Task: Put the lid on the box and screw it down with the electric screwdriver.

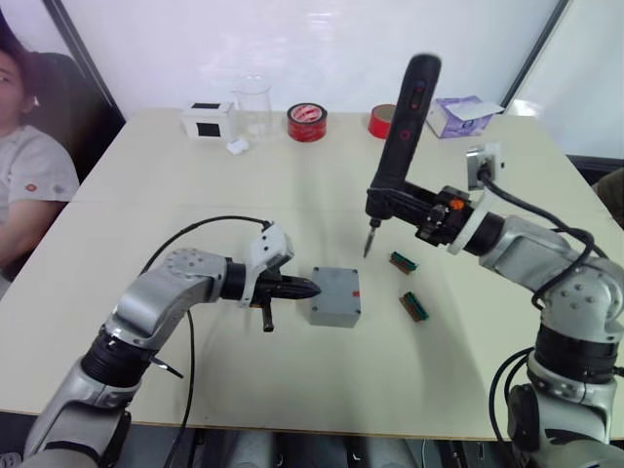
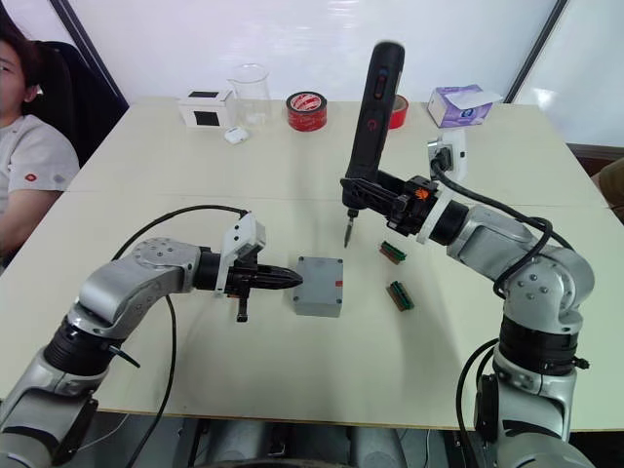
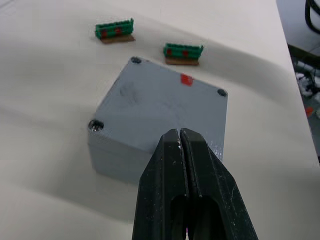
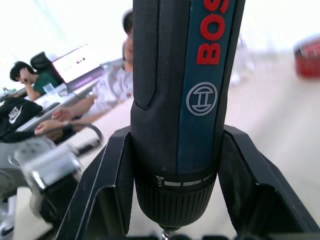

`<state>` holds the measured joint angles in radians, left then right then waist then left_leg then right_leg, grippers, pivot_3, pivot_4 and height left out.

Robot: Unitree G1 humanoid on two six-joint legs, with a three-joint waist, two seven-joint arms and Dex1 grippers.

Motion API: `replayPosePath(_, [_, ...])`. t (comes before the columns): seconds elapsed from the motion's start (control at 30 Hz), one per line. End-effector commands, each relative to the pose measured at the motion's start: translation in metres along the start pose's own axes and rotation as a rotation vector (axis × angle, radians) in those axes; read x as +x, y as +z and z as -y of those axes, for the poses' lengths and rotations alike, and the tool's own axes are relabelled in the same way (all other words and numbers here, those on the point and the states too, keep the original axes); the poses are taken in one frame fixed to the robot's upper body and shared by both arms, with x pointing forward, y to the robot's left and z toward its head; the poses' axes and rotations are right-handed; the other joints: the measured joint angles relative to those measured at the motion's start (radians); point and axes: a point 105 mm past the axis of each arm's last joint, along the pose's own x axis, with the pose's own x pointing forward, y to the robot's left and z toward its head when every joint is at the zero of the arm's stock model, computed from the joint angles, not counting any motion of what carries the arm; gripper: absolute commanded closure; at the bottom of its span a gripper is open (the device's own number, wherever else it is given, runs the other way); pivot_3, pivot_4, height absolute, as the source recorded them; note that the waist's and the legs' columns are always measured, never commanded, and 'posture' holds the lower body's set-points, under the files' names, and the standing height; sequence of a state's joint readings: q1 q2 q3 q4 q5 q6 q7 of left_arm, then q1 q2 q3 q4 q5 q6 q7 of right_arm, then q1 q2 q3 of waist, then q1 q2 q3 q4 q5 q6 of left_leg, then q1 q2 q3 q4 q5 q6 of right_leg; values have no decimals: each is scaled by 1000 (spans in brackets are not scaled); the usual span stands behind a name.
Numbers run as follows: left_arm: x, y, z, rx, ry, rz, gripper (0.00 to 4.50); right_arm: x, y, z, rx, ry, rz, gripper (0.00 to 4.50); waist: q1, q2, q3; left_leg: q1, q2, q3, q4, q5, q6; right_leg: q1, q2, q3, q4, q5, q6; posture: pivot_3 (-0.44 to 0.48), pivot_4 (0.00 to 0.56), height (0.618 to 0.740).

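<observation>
Screwdriver (image 2: 369, 117) in right hand (image 2: 375, 200), upright

- electric screwdriver (image 4: 182, 100): red letters "BOS", cut off at the frame edge, above a round ring emblem
- black bag (image 4: 17, 117), at 9 o'clock: white Nike swoosh

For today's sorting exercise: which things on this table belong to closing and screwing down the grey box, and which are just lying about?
Job:
- lid, already on the box
- electric screwdriver, in the right gripper
- left gripper, fingers shut beside the box

Lying about:
- two green circuit boards
- red tape rolls
- glass beaker
- tissue box
</observation>
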<state>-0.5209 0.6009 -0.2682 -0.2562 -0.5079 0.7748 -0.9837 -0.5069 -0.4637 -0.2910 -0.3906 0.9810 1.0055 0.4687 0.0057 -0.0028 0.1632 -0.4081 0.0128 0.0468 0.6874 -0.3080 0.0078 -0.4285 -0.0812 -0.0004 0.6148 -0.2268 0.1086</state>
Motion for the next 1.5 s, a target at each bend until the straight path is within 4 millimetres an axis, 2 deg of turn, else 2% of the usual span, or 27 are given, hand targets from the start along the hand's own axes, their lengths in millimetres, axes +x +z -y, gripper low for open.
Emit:
replayPosePath(0.03, [4,11,2,58,-2,15,4500,4,-4,-10,-70,17,32,2725,0,0,0,0,0,0,0,0,0,0,0,0,0,0,0,0,150,740])
replayPosePath(0.13, [10,9,2,83,5,-7,4500,7,-14,-10,-89,13,17,2725,-1,0,0,0,0,1,0,0,-1,0,0,0,1,0,0,0,150,740])
replayPosePath(0.33, [19,-9,-8,153,54,-123,4500,10,-25,-7,-137,-4,-2,2725,1,0,0,1,-1,1,0,1,-1,0,0,0,1,0,0,0,150,740])
replayPosePath(0.8, [19,-7,-8,143,36,-106,4500,8,-32,9,-168,-64,-37,2725,2,0,0,2,0,0,0,1,-1,1,0,0,1,0,0,0,150,740])
replayPosePath(1.23, [20,-7,-8,141,34,-108,4500,3,-41,13,-183,-64,-93,2725,5,0,-1,3,0,0,0,1,-1,2,0,0,1,0,0,0,150,740])
replayPosePath(1.4, [21,-10,-9,140,35,-114,4500,3,-50,13,-200,-68,-114,2725,6,0,-1,3,0,0,0,1,-1,3,0,0,1,0,0,0,150,740])
replayPosePath(1.5, [21,-13,-7,139,31,-123,4500,1,-65,11,-201,-69,-140,2725,6,-1,-2,4,0,0,0,1,-1,4,0,0,1,0,0,0,150,740])
